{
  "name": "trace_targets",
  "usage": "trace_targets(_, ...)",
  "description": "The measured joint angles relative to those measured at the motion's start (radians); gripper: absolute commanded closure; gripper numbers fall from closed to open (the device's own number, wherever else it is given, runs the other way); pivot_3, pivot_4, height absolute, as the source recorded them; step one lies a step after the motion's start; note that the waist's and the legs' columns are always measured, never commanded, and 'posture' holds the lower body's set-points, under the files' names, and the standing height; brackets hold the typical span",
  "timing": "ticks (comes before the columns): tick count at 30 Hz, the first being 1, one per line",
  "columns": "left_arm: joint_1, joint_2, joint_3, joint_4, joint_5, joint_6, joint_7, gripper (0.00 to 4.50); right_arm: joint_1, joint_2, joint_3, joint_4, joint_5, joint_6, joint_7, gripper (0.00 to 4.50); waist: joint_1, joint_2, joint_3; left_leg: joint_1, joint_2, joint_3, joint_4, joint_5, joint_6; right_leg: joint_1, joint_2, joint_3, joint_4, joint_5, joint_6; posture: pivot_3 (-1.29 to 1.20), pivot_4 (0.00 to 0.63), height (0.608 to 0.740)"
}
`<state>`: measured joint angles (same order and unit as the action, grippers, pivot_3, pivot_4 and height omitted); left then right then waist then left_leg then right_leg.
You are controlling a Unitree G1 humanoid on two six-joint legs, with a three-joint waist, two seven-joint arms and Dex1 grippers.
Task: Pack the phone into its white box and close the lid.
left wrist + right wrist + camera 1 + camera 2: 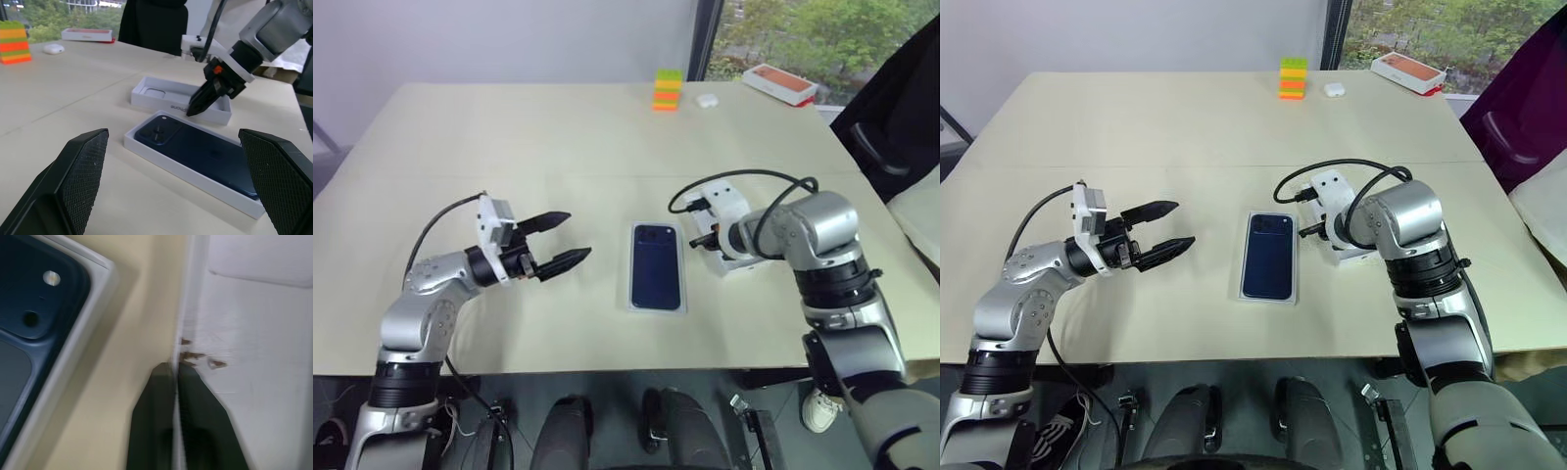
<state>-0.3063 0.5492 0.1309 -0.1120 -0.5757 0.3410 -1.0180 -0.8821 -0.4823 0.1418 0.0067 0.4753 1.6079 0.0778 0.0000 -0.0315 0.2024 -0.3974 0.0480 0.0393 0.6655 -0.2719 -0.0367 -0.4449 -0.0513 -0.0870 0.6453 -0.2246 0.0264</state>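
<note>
From the head views, the slim navy-blue phone (pixel 656 265) is already lying in the shallow white box (pixel 656 308) mid-table, leaving only the lid.

In the left wrist view, the left end effector (pixel 556 242) is gaping wide and empty, standing clear.

In the right wrist view, the right end effector (pixel 177 377) is pinching the wall of the upturned white lid (pixel 161 93), apparently to lift it.

table (pixel 509 137): cream | on it: white box (pixel 657 305), lid (pixel 161 93), colour blocks (pixel 668 90), orange-topped box (pixel 781 82)
</note>
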Motion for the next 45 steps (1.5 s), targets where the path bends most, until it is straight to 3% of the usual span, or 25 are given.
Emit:
trace_targets(10,-0.005,-0.002,0.000,0.014,0.008,-0.007,0.036,0.00,-0.006,0.045,-0.075,0.001,-0.012,-0.004,-0.022,4.46,-0.012,0.000,0.000,0.000,0.001,0.000,0.000,0.000,0.000,-0.001,0.000,0.000,0.000,0.000,0.000,0.00,0.150,0.740)
trace_targets(17,-0.030,-0.003,0.001,0.069,0.029,-0.028,0.047,0.00,-0.081,0.091,-0.213,-0.006,-0.018,-0.197,0.062,4.46,-0.013,0.000,0.000,-0.001,0.001,0.000,0.000,0.000,0.000,-0.001,0.002,0.000,0.000,0.000,0.000,0.00,0.150,0.740)
trace_targets(25,-0.065,0.007,0.030,0.101,0.022,-0.025,0.063,0.00,-0.168,0.442,-0.730,0.011,0.219,-0.012,0.098,4.46,-0.012,0.001,0.000,-0.001,0.003,0.000,-0.001,0.000,0.000,-0.001,0.003,0.000,0.000,0.002,-0.003,0.00,0.150,0.740)
trace_targets(31,-0.068,0.051,0.094,0.111,-0.022,0.033,0.071,0.00,-0.175,0.615,-0.985,0.052,0.435,0.000,0.002,4.46,-0.015,0.002,0.001,-0.001,0.003,0.001,-0.001,0.000,0.000,-0.002,0.002,0.001,0.000,0.002,-0.003,0.00,0.150,0.740)
trace_targets(33,-0.072,0.060,0.116,0.111,-0.049,0.068,0.077,0.00,-0.099,0.662,-0.983,0.046,0.578,0.000,-0.050,4.46,-0.016,0.001,0.000,0.000,0.003,0.000,-0.003,0.000,0.000,-0.001,0.002,0.001,0.000,0.002,-0.003,0.00,0.150,0.740)
trace_targets(35,-0.071,0.081,0.141,0.112,-0.069,0.094,0.084,0.00,0.009,0.642,-0.933,0.044,0.714,0.001,-0.145,4.46,-0.012,0.002,0.001,-0.002,0.003,-0.001,-0.003,0.000,0.000,-0.003,0.002,0.000,0.000,0.002,-0.003,0.00,0.150,0.740)
trace_targets(38,-0.064,0.104,0.173,0.111,-0.089,0.123,0.084,0.00,0.031,0.634,-0.896,0.033,0.919,-0.017,-0.288,4.46,-0.017,0.002,0.001,-0.008,0.002,0.002,-0.001,0.000,0.000,-0.011,0.001,0.003,0.003,0.002,-0.003,0.00,0.150,0.740)
trace_targets(41,-0.061,0.096,0.167,0.098,-0.093,0.137,0.086,0.00,0.106,0.616,-0.737,0.012,1.190,-0.136,-0.437,4.46,-0.020,0.000,-0.001,-0.007,0.003,0.003,-0.002,0.000,0.000,-0.011,0.003,0.004,0.003,0.002,-0.003,0.00,0.150,0.740)
trace_targets(45,-0.042,0.088,0.167,0.072,-0.094,0.147,0.100,0.00,0.400,0.618,-0.526,-0.002,1.405,-0.314,-0.593,4.46,-0.015,0.000,-0.001,-0.011,0.003,0.003,-0.002,0.000,0.001,-0.015,0.002,0.004,0.002,0.002,-0.002,0.00,0.150,0.740)
